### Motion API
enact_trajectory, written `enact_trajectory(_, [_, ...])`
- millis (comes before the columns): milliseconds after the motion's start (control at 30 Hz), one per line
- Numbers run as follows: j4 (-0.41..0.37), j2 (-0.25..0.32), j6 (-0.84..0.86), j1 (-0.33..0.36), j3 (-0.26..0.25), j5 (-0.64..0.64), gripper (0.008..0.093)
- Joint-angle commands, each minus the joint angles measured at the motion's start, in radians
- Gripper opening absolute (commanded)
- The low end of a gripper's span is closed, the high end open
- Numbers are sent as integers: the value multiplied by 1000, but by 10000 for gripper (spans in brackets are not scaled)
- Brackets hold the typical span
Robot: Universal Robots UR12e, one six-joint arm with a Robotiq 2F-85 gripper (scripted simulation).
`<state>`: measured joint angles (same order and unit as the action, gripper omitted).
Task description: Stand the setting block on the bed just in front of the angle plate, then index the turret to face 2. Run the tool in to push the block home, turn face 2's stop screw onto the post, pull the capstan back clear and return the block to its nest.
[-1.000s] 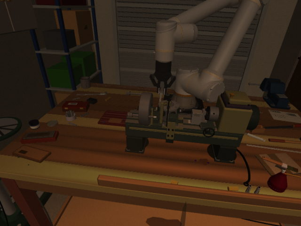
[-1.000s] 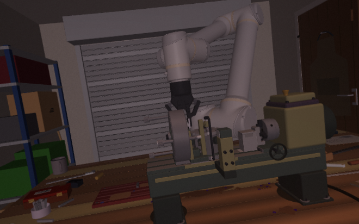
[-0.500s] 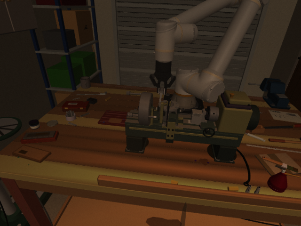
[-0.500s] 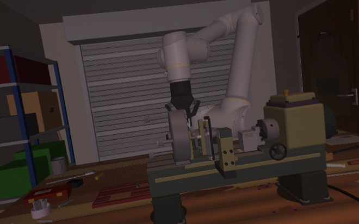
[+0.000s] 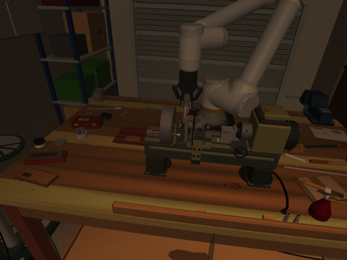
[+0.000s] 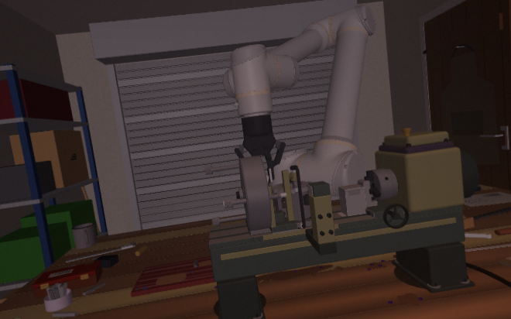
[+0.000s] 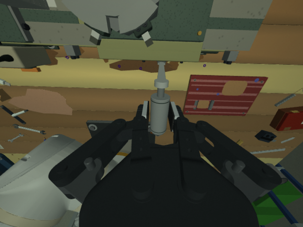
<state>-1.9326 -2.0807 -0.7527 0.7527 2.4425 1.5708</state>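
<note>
The turret and its stop screws are largely hidden behind the large grey capstan disc [image 5: 167, 124] at the left end of the small lathe [image 5: 213, 145]. A grey cylindrical handle [image 7: 159, 114] on a thin stem points up from the lathe between my fingers. The grey setting block [image 5: 227, 133] stands on the bed in front of the chuck [image 5: 246, 129]. Its red nest tray [image 5: 131, 135] lies on the bench left of the lathe. My gripper [image 7: 159, 114] hangs straight down over the lathe's left part. My gripper is closed on the handle and holds it.
The capstan disc stands close on the gripper's left, and a black lever [image 6: 299, 195] rises just to its right. The arm's own base [image 5: 224, 100] sits behind the lathe. A red case [image 5: 86, 122], a cup [image 5: 98, 94] and small tools lie on the left of the bench, a blue vise [image 5: 316, 106] far right.
</note>
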Motion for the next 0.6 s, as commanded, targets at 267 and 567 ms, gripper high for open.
enact_trajectory(267, [2,-1,0,0,-3,0,345])
enact_trajectory(567, [41,-15,0,0,-28,0,345])
